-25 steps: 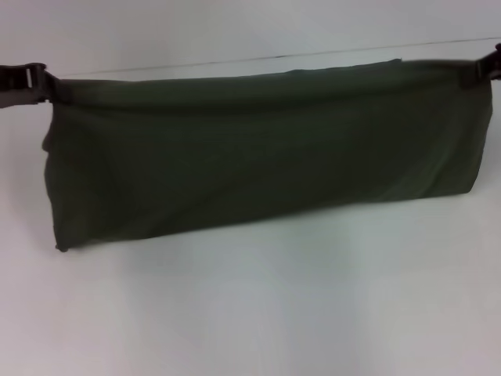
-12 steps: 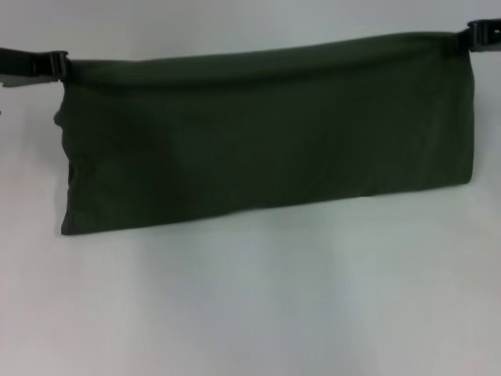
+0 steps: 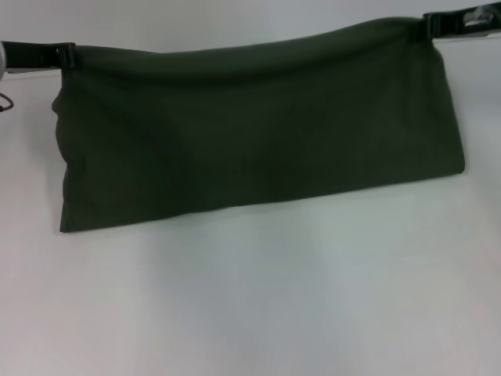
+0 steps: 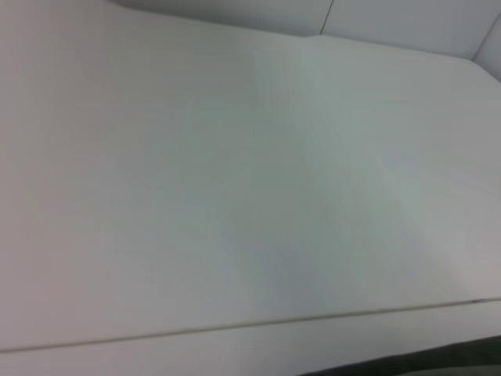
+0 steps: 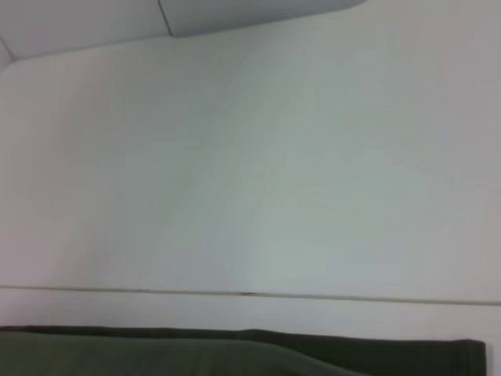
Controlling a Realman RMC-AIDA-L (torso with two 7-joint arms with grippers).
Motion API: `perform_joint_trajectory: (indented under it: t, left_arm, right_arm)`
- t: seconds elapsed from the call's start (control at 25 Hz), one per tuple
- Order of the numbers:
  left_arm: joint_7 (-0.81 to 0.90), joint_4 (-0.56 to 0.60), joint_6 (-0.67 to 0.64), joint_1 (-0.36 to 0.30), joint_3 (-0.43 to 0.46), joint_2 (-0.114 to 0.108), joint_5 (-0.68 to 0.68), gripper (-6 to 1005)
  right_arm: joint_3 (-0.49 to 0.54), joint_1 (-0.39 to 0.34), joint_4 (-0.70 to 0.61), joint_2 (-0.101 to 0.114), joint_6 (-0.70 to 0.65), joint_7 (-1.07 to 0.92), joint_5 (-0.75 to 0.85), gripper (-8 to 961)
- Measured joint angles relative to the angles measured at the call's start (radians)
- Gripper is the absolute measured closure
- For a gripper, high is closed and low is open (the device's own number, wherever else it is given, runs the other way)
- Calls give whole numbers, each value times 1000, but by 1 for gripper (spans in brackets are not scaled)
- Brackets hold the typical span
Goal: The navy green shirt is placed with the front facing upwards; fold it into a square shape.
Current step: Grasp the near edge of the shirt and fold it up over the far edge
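Nearest to me, the white tabletop (image 3: 258, 305) is lying bare below the cloth. Above it, the navy green shirt (image 3: 258, 141) is hanging as a wide band, plain green side toward me, with no print showing. Its lower hem is slanting: the left corner is drooping lower and nearer, the right corner is sitting higher. I cannot tell whether that lower edge is touching the tabletop or hanging just clear of it.

Farther off, I am gripping the top edge at both ends. My left fingers (image 3: 64, 55) are clenched on the upper left corner, and my right fingers (image 3: 432, 23) are clenched on the upper right corner, which is riding somewhat higher and farther than the left. The cloth between them is sagging a little in the middle, so I am not holding it fully taut. In the right wrist view a hemmed strip of the shirt is showing along one edge, with the pale tabletop beyond.

I judge I am in the middle of a fold, carrying a doubled edge over. The next move is calling for both hands travelling together, kept level and spread wide enough to keep the band flat, then lowering so the held edge is landing square on the lying part before I let go.
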State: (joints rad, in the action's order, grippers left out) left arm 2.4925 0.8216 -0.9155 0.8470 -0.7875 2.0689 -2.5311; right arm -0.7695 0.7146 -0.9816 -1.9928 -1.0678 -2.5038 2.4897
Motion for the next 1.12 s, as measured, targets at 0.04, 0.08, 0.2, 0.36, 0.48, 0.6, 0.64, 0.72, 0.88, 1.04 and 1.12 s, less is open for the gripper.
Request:
perform_joint_trajectory:
  t: [0.04,0.08,0.2,0.36,0.48,0.6,0.64,0.72,0.88,1.04,1.12]
  left_arm:
    - [-11,-3,17,0,0,6,0,971]
    - [-21,-9,32,0,0,12,-2,971]
    - [-39,-34,62,3,-7,19,-6,971]
    - [-44,-47,89,3,-15,19,-7,972]
    - [-44,-49,107,3,-18,20,-7,972]
    - [-44,-54,135,4,-47,23,-5,972]
    - [-44,-56,144,4,-57,25,-3,972]
    - [-44,-58,158,5,-74,27,-2,971]
    - [-44,-62,191,7,-99,38,-1,971]
    - [-44,-76,222,13,-112,47,-1,971]
    - [-44,-86,233,18,-120,48,-3,971]
  right_arm:
    - [-8,2,17,-2,18,0,0,877]
    - [-17,5,36,-3,41,1,0,877]
    - [-28,7,81,-5,88,9,0,876]
    - [-24,-5,96,-6,126,12,1,874]
    - [-22,-15,97,-6,147,12,-1,873]
    - [-21,-17,100,-6,178,12,-1,872]
    - [-22,-17,104,-8,189,12,0,872]
    - [-24,-18,110,-9,205,12,0,871]
    - [-29,-18,113,-12,218,12,2,870]
    - [-29,-18,117,-14,241,12,3,869]
    - [-29,-15,125,-15,256,12,3,868]
